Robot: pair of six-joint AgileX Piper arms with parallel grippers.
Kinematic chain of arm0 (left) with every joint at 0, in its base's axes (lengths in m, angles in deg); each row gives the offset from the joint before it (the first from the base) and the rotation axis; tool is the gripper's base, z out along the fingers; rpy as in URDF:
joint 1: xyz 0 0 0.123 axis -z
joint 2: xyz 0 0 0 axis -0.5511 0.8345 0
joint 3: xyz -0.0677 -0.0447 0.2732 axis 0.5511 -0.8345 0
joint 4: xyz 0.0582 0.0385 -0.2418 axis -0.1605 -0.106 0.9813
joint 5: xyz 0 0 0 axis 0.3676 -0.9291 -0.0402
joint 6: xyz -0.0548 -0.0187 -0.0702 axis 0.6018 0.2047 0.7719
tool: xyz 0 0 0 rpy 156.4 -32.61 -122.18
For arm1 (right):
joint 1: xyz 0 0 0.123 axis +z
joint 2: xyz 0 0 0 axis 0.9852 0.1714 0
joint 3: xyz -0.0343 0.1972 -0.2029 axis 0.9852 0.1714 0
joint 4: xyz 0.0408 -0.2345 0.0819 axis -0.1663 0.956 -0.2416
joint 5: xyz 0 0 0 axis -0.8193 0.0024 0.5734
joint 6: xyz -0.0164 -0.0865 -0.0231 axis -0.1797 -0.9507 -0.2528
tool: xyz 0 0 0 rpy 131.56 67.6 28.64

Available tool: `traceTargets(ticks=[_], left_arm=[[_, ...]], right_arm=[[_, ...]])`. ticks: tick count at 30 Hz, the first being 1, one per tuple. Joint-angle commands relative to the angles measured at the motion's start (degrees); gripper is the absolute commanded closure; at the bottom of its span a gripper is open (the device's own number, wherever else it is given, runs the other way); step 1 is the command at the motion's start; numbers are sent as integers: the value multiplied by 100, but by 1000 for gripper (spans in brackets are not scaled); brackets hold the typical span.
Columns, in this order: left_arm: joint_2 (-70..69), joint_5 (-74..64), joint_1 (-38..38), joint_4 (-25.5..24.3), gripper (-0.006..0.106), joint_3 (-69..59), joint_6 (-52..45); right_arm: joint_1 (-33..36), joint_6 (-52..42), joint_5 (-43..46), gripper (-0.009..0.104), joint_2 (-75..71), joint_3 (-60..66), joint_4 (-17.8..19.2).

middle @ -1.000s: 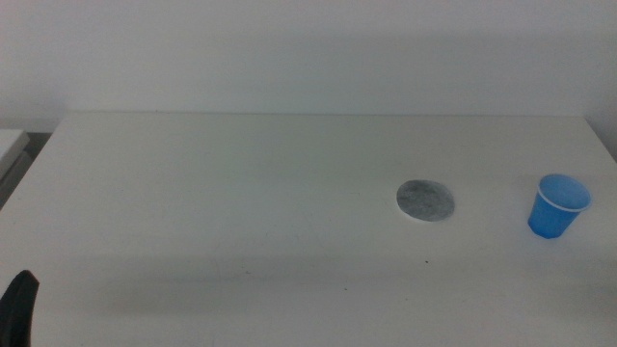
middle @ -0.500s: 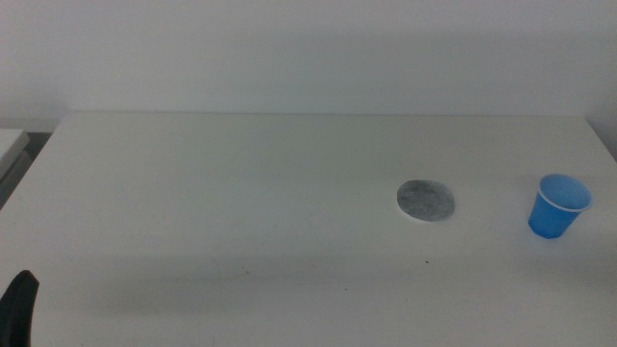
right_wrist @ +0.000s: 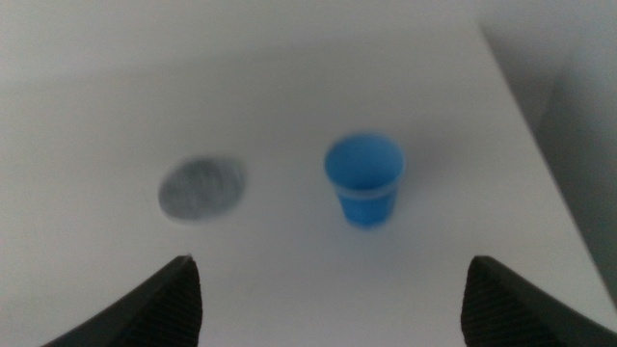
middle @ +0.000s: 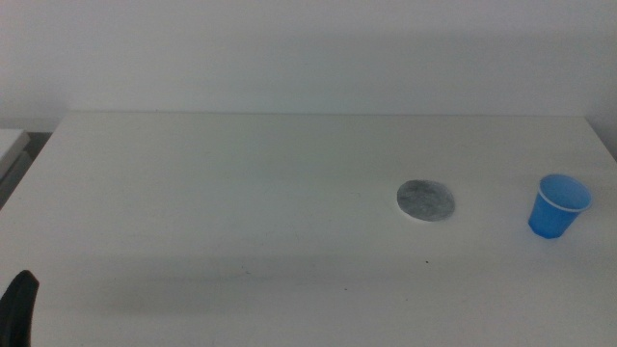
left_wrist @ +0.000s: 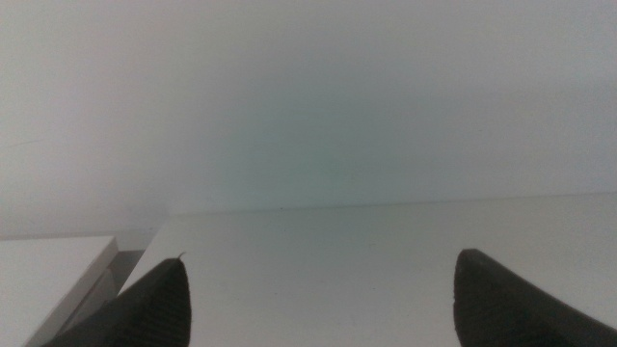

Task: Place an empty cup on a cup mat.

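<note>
The blue cup (middle: 557,206) stands upright and empty on the white table near its right edge. The grey round cup mat (middle: 425,200) lies flat to the left of it, a short gap apart. The right wrist view shows the cup (right_wrist: 364,178) and the mat (right_wrist: 201,187) ahead of my right gripper (right_wrist: 328,289), which is open, empty and well back from the cup. My left gripper (left_wrist: 318,289) is open and empty; it waits at the bottom left corner of the middle view (middle: 19,306).
The white table (middle: 241,193) ends at a pale wall behind. Its right edge runs just beyond the cup. A lower white surface (left_wrist: 48,270) sits beside the table's left edge.
</note>
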Motion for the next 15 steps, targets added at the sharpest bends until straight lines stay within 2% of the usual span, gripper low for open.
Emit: traceTargets(ticks=[1,12,15], left_arm=[[27,67,19,12,7,1,16],[27,67,19,12,7,1,16],[27,67,19,12,7,1,16]], right_arm=[[-10,18,-421,3,471,-375,-20],[-60,-8,-1683,3,2879,-1959,-74],[-322,-17,-1762,3,3460,-2430,-234]])
